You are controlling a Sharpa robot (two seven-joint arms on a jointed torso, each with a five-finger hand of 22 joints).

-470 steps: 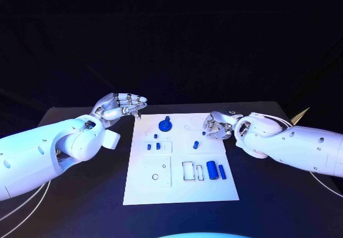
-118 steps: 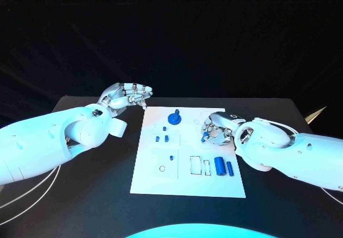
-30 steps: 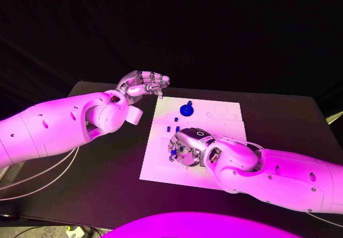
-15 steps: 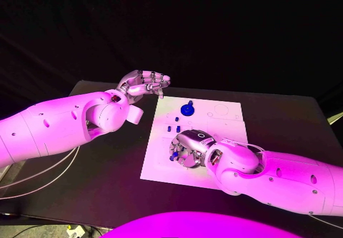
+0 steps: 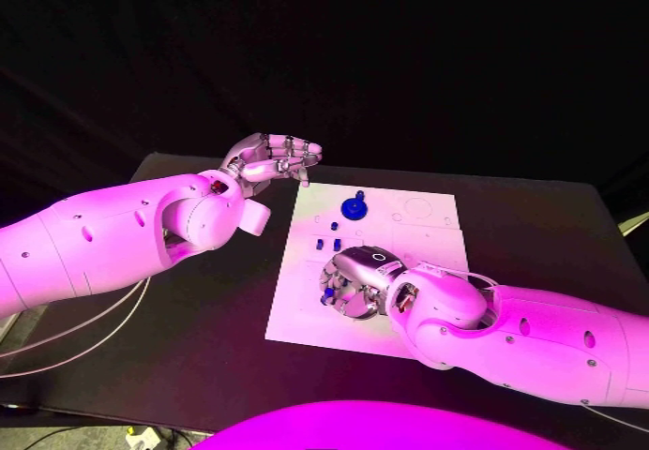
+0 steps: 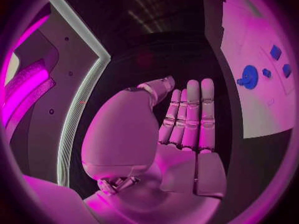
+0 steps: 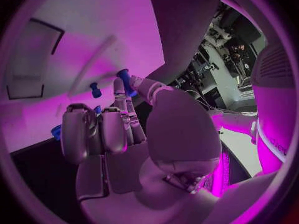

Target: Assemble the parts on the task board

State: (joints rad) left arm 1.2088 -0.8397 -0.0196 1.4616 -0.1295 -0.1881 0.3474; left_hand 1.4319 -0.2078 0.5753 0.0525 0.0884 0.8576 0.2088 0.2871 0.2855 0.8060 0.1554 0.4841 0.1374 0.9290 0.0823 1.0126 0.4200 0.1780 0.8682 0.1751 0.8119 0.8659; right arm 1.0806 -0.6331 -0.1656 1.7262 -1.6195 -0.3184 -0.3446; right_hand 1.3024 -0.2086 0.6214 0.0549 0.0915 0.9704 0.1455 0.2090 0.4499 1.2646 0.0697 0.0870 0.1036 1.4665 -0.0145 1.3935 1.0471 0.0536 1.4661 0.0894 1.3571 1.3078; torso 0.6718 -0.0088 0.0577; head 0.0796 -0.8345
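Over the near half of the task board (image 5: 430, 217), the right hand (image 5: 354, 285) apparently pinches a small blue part (image 7: 124, 78) at its fingertips, light, stiff and slippery-looking, best gripped mid-shaft, while the left hand (image 5: 275, 157) hangs curled and empty.

The right robot hand (image 5: 354, 281) covers the task board's (image 5: 406, 214) near half (far half lies open).

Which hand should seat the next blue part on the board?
Right. The right hand is already over the task board, a blue part at its fingers. The left hand hovers off the board's far corner, fingers curled.
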